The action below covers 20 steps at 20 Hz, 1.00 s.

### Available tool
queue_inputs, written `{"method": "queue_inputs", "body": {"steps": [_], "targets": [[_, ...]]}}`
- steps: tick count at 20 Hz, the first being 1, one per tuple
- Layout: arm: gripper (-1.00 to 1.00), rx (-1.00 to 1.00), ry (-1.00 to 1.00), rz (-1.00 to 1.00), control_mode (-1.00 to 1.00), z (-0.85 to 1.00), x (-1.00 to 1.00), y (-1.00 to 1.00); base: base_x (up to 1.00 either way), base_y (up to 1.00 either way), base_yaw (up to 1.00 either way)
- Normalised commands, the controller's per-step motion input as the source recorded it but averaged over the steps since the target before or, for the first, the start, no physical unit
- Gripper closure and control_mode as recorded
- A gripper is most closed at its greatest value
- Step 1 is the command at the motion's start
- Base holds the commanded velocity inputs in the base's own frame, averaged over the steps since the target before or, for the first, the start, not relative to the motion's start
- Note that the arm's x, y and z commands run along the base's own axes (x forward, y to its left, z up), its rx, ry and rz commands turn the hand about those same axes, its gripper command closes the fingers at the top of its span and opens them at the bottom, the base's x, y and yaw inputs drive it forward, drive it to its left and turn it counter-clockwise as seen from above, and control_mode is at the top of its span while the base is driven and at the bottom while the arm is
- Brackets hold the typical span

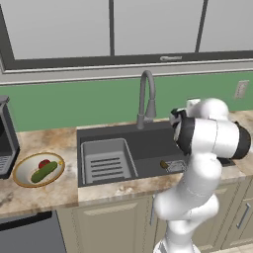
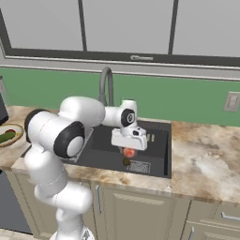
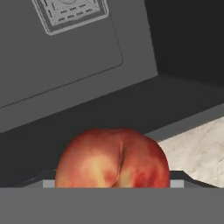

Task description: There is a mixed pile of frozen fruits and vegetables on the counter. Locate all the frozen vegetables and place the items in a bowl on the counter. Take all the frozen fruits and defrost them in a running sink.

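Observation:
A red and yellow peach sits between my gripper's jaws, which are shut on it. In the right base view the gripper hangs low over the dark sink with the peach under the hand. A small dark olive-brown item lies on the sink floor by the drain; it also shows in the left base view. The bowl stands on the counter at the far left with a green cucumber and a red vegetable in it.
The curved faucet rises behind the sink; I see no water running. A grey rack fills the sink's left half. A dark appliance stands left of the bowl. Marbled counter stretches to the sink's right.

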Motion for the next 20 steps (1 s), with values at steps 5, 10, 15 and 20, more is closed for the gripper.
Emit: {"method": "queue_inputs", "body": {"steps": [5,10,15,20], "targets": [[1.0,0.01,0.27,0.07,-1.0,-0.38,0.98,0.21,0.0,0.0,0.0],[1.0,0.14,0.11,0.16,-1.0,-0.1,0.88,-0.2,0.0,0.0,0.0],[1.0,0.2,0.0,0.07,-1.0,-0.33,0.68,-0.39,0.0,0.0,0.0],[1.0,0.21,0.0,0.02,-1.0,-0.41,0.46,-0.15,0.0,0.0,0.0]]}}
